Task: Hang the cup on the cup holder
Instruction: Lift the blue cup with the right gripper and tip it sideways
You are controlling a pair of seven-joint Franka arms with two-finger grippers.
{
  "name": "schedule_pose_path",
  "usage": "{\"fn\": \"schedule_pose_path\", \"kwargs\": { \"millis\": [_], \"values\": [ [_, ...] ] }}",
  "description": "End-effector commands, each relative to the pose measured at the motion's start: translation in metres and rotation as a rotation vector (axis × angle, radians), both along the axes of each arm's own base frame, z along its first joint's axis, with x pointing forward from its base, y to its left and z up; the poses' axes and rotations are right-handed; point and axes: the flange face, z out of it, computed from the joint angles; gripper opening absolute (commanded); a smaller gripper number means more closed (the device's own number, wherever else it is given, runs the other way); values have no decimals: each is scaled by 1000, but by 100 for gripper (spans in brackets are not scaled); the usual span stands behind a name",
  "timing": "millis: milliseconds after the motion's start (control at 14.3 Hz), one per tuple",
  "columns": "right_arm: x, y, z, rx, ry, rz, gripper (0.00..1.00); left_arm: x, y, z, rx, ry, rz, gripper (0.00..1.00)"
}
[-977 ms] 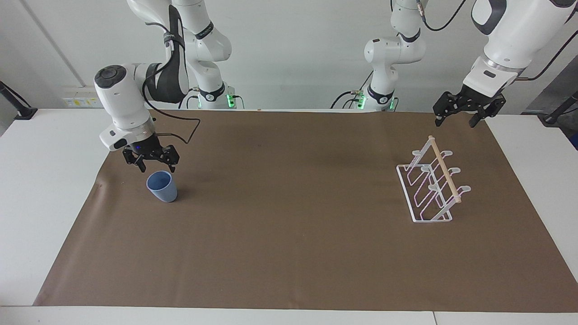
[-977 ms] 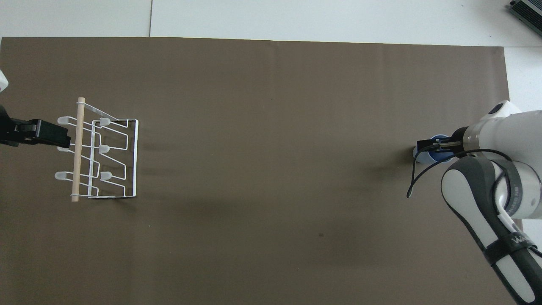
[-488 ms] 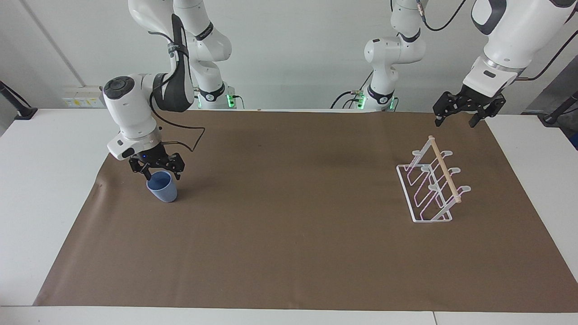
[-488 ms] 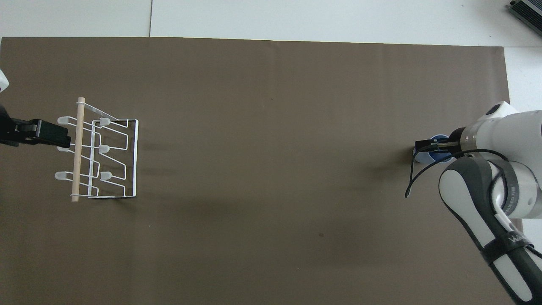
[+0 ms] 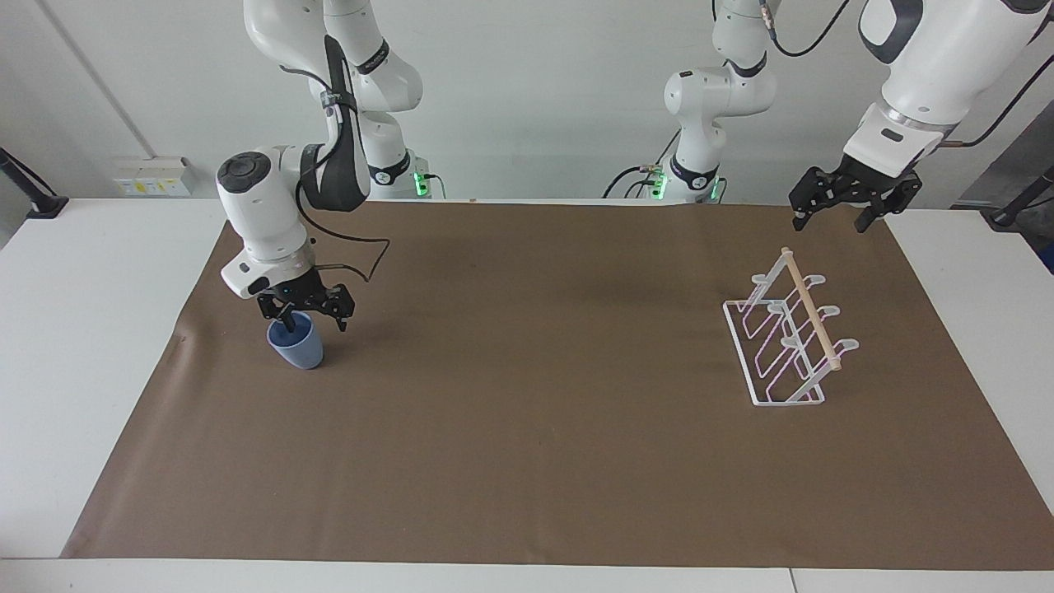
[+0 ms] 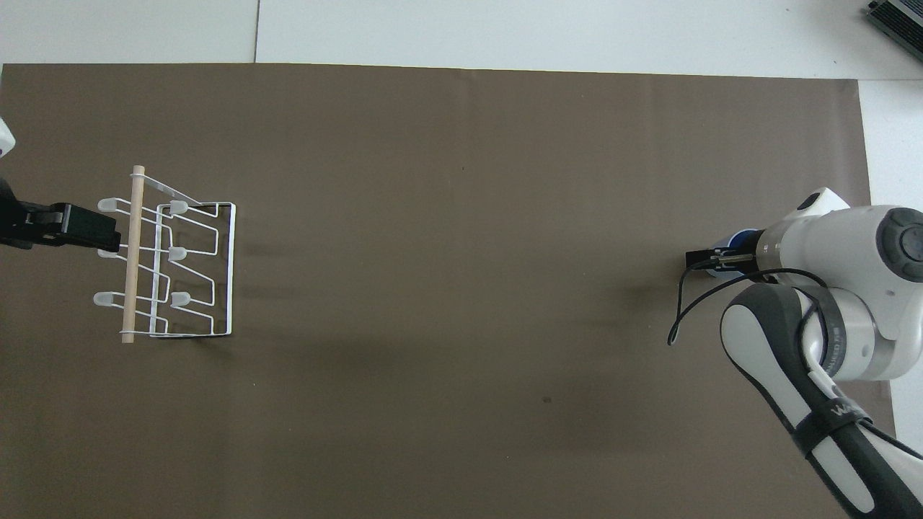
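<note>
Since a moment ago, the right gripper (image 5: 312, 318) has come down and slid over toward the middle of the desk, and now it sits right at the top of the cup (image 5: 295, 347). One finger dips into the cup's mouth and the other finger hangs just outside the rim, so the fingers are spread wide with the cup's wall between them. They do not squeeze it.

The cup is small and light blue. It stands upright on the brown mat (image 5: 527, 428), at the right arm's end of the desk. From the overhead view, the right gripper (image 6: 710, 258) and its arm cover most of the cup (image 6: 737, 238), so only a bit of blue shows.

The cup holder (image 5: 786, 338) is a white wire rack with a wooden stick along its top. It stands at the left arm's end of the desk, well apart from the cup.

The left gripper (image 5: 833, 216) has not moved. It waits in the air, fingers spread, holding nothing, over the mat near the cup holder.
</note>
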Motion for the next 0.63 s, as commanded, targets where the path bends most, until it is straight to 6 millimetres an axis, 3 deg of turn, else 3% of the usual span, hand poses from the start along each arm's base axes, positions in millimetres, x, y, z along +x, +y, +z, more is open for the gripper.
{"fn": "schedule_pose_path", "kwargs": {
  "millis": [0, 140, 558],
  "values": [
    [-9, 0, -13, 2, 6, -27, 100, -9, -2, 1, 0, -7, 6, 100],
    [-12, -1, -19, 2, 20, -29, 95, -9, -2, 1, 0, -5, 5, 100],
    [-12, -7, -19, 1, 20, -24, 66, -9, -3, 1, 0, -5, 3, 100]
  ]
}}
